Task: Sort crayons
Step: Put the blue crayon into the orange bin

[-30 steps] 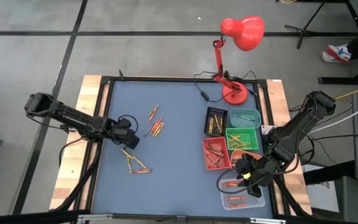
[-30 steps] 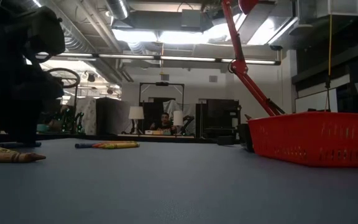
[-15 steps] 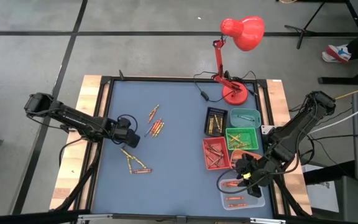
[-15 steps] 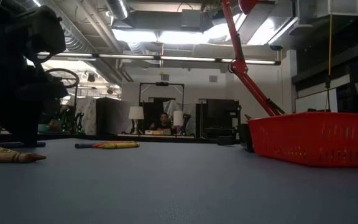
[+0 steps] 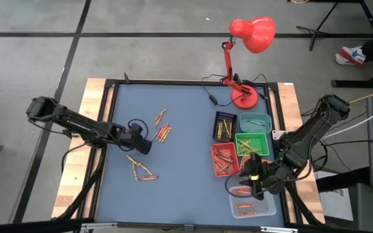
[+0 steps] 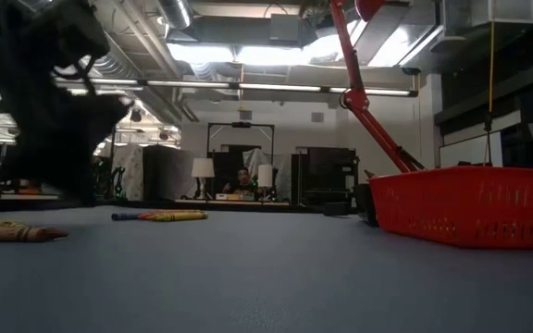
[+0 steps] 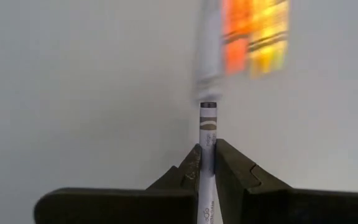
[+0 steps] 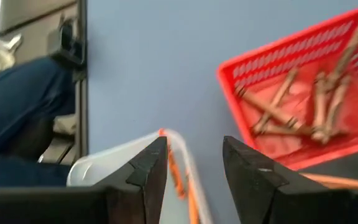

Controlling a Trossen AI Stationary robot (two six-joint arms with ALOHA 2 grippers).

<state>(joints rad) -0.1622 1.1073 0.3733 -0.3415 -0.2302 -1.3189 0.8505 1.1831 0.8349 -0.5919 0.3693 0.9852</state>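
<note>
Blue crayon (image 7: 207, 155) pinched between our left gripper (image 7: 207, 163) fingers near the desk's left edge, our right gripper (image 8: 194, 163) spread open over the clear tray (image 8: 104, 163).

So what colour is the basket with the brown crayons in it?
Red. The basket with crayons shows best in the right wrist view.
</note>
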